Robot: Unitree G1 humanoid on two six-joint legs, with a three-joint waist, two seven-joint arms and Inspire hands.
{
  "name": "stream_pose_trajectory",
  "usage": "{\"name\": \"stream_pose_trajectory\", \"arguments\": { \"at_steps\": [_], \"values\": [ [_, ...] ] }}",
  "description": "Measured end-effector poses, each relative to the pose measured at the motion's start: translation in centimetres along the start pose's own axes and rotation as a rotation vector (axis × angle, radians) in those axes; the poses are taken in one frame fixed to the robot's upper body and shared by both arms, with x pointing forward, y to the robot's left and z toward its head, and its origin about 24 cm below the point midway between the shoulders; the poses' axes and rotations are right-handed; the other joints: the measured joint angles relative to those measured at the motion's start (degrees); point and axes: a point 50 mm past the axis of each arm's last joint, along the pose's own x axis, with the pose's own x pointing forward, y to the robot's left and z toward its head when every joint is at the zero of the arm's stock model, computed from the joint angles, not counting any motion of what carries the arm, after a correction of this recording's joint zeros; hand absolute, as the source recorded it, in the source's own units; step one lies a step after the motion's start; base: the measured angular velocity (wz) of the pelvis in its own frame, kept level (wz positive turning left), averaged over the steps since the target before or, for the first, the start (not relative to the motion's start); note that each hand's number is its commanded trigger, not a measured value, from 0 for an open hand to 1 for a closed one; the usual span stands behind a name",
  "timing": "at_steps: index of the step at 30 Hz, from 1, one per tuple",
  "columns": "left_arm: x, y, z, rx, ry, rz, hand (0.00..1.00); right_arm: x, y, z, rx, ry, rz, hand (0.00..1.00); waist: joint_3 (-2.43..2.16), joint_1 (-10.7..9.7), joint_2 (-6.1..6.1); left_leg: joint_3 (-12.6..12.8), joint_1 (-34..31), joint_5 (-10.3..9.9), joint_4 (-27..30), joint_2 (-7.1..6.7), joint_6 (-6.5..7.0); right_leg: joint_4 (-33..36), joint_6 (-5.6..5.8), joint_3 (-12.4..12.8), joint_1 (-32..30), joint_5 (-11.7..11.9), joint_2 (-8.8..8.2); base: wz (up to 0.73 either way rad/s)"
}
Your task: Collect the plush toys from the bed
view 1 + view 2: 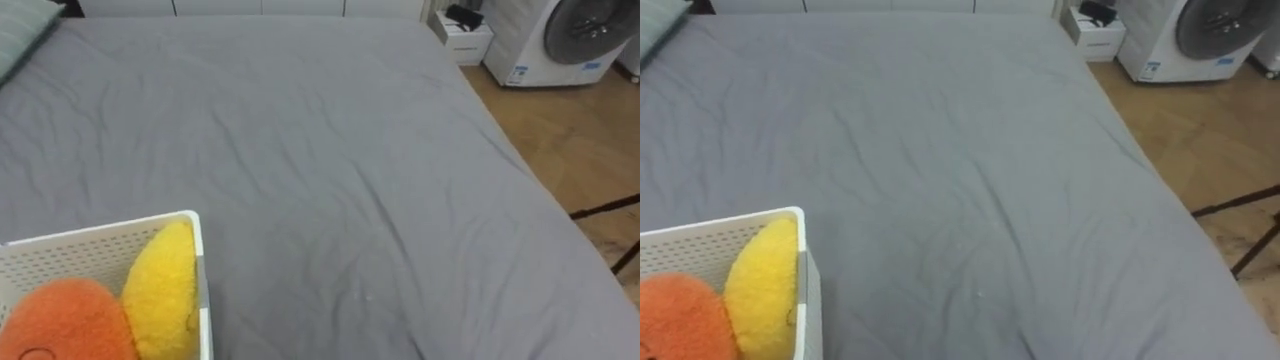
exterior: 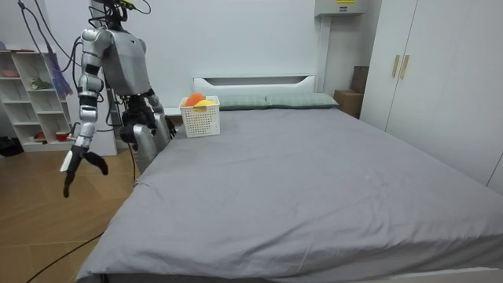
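Note:
A white slatted basket [image 1: 100, 235] stands on the grey bed [image 1: 330, 180] at the lower left of the eye views. It holds an orange plush toy [image 1: 65, 320] and a yellow plush toy [image 1: 160, 290]. In the room view the basket [image 2: 200, 118] sits near the bed's head on the room view's left, right in front of where I stand. My right hand [image 2: 78, 163] hangs beside me over the wooden floor, fingers relaxed and holding nothing. My left hand [image 2: 163, 124] is low at the bed's edge close to the basket.
Pillows [image 2: 267, 101] lie along the headboard. Past the bed's foot stand a washing machine [image 1: 570, 35] and a small white cabinet [image 1: 462, 35]. Dark stand legs [image 1: 610, 210] reach over the floor. A white shelf [image 2: 31, 102] is behind me, a wardrobe [image 2: 440, 79] across the bed.

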Motion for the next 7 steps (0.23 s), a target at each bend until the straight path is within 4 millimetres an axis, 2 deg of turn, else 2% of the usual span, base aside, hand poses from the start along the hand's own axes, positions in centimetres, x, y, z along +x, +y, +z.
{"name": "stream_pose_trajectory", "arguments": {
  "at_steps": [1, 3, 7],
  "values": [
    [0.0, 0.1, -0.2, 0.002, 0.009, 0.001, 0.00, 0.0, -0.1, -0.4, -0.041, 0.014, 0.005, 0.00, 0.14, 0.04, 0.21, 0.02, 0.18, -0.02, -0.01, 0.00, -0.02, 0.02, -0.05, 0.03, 0.11, -0.09, 0.06, -0.04],
    [0.1, 0.0, -0.2, 0.020, 0.032, -0.003, 0.00, -0.1, 0.5, -1.6, -0.201, 0.057, 0.059, 0.00, 0.05, 0.37, -0.03, -0.03, 0.44, -0.06, 0.17, -0.02, -0.03, -0.05, -0.05, -0.03, 0.40, -0.27, 0.19, 0.00],
    [0.1, -0.2, -0.2, 0.026, 0.048, -0.009, 0.00, -0.5, 1.9, -2.8, -0.399, 0.084, 0.140, 0.00, -0.02, 1.87, 0.21, -0.16, 0.50, -0.08, 0.52, -0.02, -0.01, -0.23, -0.05, 0.08, 0.59, 0.08, 0.28, 0.00]
  ]
}}
